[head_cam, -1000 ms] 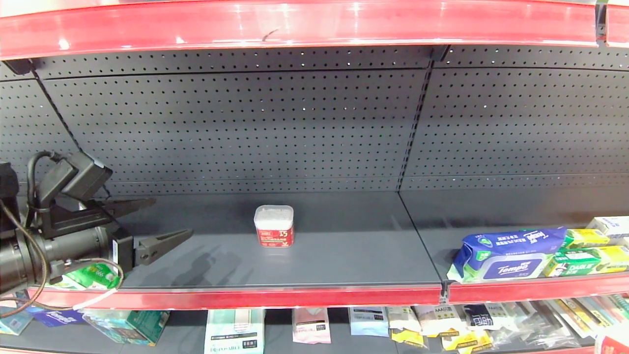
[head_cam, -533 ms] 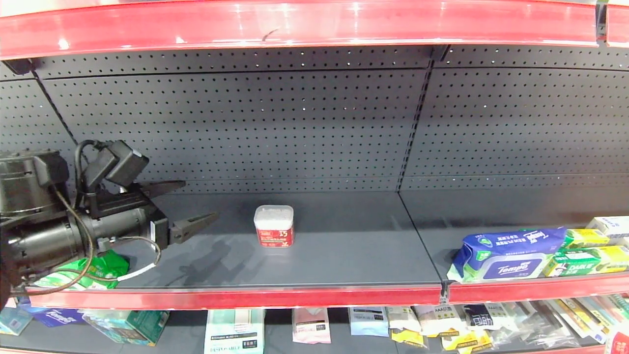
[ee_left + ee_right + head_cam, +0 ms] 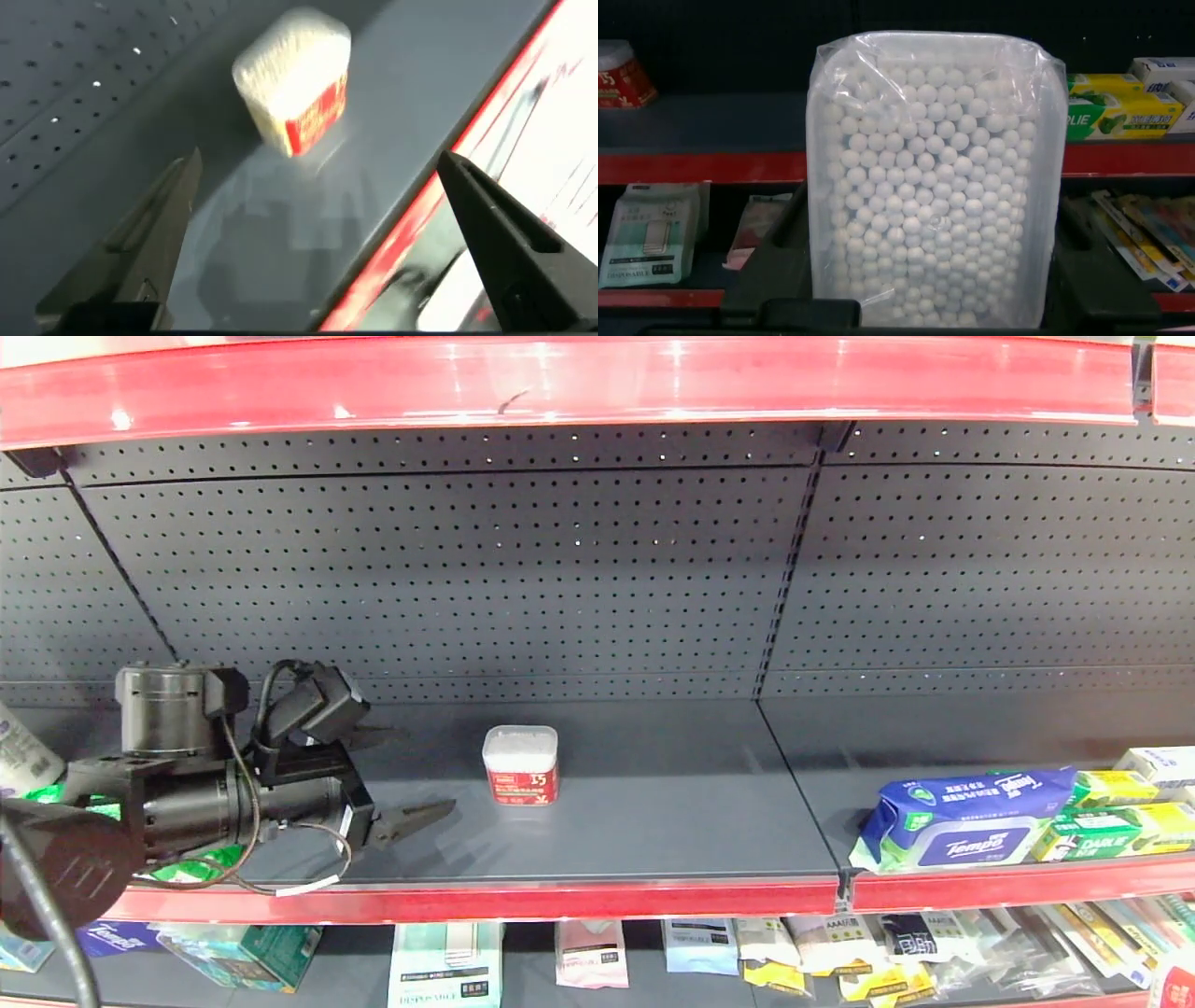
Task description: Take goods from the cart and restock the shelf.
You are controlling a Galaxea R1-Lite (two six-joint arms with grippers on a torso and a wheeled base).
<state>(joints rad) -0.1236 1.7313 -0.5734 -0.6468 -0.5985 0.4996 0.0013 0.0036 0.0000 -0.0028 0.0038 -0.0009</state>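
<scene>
Two grippers were in play, one empty and one loaded. The left gripper (image 3: 425,771) lay low over the shelf (image 3: 653,821) with its jaws spread wide and nothing between them. The small red-and-white tub (image 3: 520,764) stood upright on the board just ahead of its fingertips, apart from them. The right gripper (image 3: 929,266) was clenched on a clear pack of white-tipped swabs (image 3: 934,159), which stood upright between its fingers. The shelf's red front edge lay beyond the pack, well away from that gripper.

Judging by this, the tub counted as stocked, and the step in hand was bringing the open left gripper up to the tub, while the right one held the swab pack still. The next move probably called for the left gripper to ease further in, right up to the tub, without a finger tipping it. The right gripper would then need to carry the pack over the red front edge and set it on bare board beside the tub before letting go.
</scene>
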